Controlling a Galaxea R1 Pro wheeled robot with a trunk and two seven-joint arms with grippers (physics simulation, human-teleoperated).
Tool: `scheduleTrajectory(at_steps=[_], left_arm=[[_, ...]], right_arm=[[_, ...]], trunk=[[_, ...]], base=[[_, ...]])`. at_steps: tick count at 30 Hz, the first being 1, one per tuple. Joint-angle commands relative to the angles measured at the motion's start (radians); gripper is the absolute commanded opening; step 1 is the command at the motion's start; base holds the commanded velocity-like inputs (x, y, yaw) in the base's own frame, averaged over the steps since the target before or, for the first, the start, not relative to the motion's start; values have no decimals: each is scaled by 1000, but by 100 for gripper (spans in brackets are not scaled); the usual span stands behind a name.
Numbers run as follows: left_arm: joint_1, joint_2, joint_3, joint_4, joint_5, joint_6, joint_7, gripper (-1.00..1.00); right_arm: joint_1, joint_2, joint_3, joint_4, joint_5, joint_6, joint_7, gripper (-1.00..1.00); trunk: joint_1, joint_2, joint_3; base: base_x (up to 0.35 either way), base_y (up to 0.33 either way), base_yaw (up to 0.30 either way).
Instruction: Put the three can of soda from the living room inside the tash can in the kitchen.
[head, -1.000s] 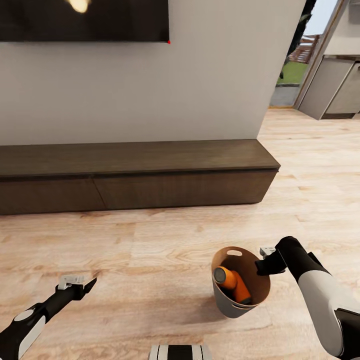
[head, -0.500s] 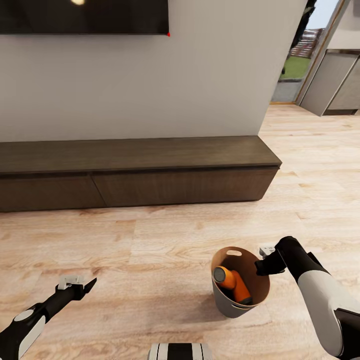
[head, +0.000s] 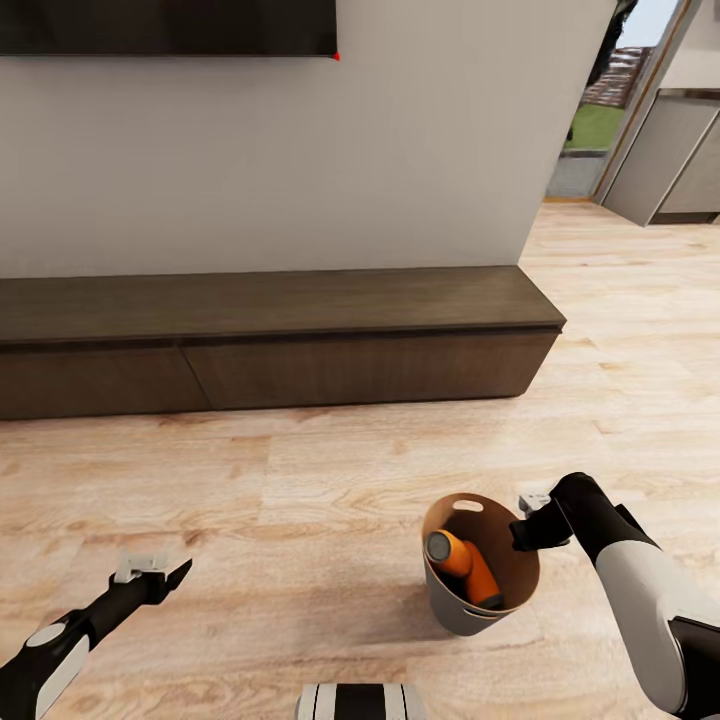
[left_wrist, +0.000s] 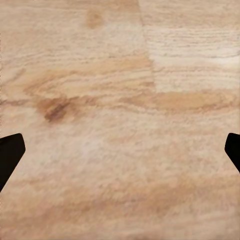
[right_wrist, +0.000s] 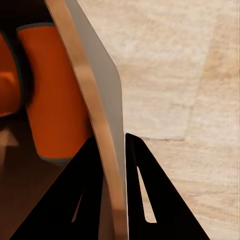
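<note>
The right tool (head: 528, 527) is clenched on the rim of the tash can (head: 455, 605), one finger inside the wall and one outside, as the right wrist view makes plain (right_wrist: 112, 165). The bin hangs tilted over the wooden floor (head: 300, 480), its tan inside facing the head camera. Orange cans of soda (head: 465, 567) lie slanted inside it; the right wrist view shows orange sides (right_wrist: 55, 100) pressed close to the wall, though a dark blue one cannot be made out. The left tool (head: 160, 573) hovers released over bare floor, its dark fingertips (left_wrist: 9, 155) wide apart at the edges of the left wrist view. Ahead runs the long dark low cabinet (head: 270, 345) under the black TV (head: 170, 25). Past the cabinet's right corner the floor opens toward grey counter units (head: 670, 165).
</note>
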Motion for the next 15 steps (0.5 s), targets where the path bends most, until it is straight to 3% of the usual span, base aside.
scheduleTrajectory(at_steps=[1, 15], left_arm=[[0, 0, 0, 0, 0, -1, 0, 100], [0, 0, 0, 2, 0, -3, 0, 100]], right_arm=[[0, 0, -2, 0, -16, 9, 6, -100], [0, 0, -1, 0, -16, 9, 6, -100]], trunk=[[0, 0, 0], [1, -1, -12]], base=[[0, 0, 0], [0, 0, 0]])
